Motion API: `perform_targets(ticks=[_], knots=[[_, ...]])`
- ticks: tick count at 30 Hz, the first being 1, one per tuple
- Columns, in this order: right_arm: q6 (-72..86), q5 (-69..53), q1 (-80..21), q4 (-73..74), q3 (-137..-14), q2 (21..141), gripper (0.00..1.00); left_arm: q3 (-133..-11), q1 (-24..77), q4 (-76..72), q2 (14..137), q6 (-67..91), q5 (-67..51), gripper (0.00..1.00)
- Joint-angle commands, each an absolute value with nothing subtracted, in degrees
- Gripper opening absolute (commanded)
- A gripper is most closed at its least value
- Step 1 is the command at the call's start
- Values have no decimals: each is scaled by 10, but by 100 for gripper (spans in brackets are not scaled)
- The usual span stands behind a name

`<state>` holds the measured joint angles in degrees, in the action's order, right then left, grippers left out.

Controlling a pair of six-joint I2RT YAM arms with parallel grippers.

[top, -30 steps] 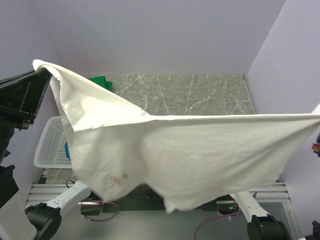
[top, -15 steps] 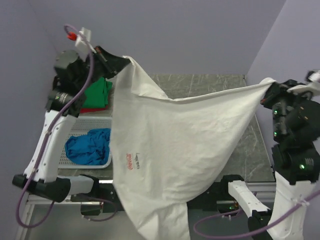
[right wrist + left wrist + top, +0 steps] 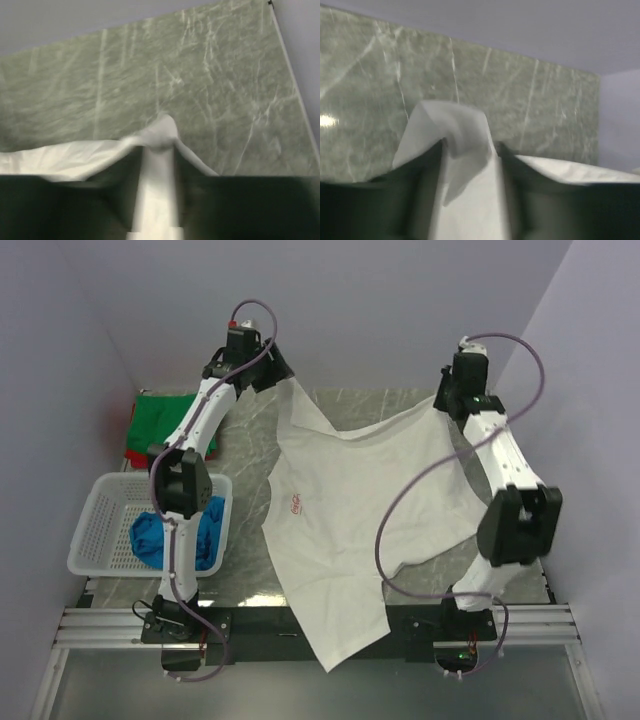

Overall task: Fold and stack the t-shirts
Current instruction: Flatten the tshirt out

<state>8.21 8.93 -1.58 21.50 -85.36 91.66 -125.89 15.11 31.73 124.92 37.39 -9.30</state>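
Top external: white t-shirt (image 3: 340,510) corners inside left claw (image 3: 281,378) and right claw (image 3: 441,404).

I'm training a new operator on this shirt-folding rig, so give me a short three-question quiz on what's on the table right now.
1. True or false: the bright blue cloth shirt lies inside the white plastic lattice basket.
2. The large white cloth t-shirt with red print hangs over which edge of the green marble table? A near, B far, C right.
3. Which grippers have white cloth between their fingers?
Key: 1 true. 2 A. 3 both, the left gripper and the right gripper.
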Motion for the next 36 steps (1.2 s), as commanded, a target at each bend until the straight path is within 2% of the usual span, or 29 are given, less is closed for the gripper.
perform_targets(ticks=[1,2,4,6,7,11,17,21,24,31,36], knots=[[105,108,-16,198,-980,1015,48,-1361,134,274,1295,426,-78,79],[106,108,-15,233,-1003,1036,56,-1358,134,252,1305,441,-84,99],[101,108,-13,256,-1051,1064,63,-1318,134,202,1298,474,-107,99],[97,103,-11,236,-1022,1036,68,-1294,134,163,1275,477,-112,99],[92,100,-11,229,-1010,1024,77,-1272,135,159,1266,476,-114,99],[92,94,-4,249,-947,968,77,-1196,144,175,1192,470,-128,99],[133,47,32,250,-745,849,75,-984,206,187,1080,488,-150,99],[148,2,45,252,-665,782,73,-831,245,148,1022,526,-137,99],[158,-32,47,253,-613,749,72,-766,255,128,996,548,-131,99],[166,-80,46,250,-538,690,71,-672,261,98,954,549,-96,99],[163,-89,47,257,-517,665,70,-665,261,79,972,536,-85,99]])
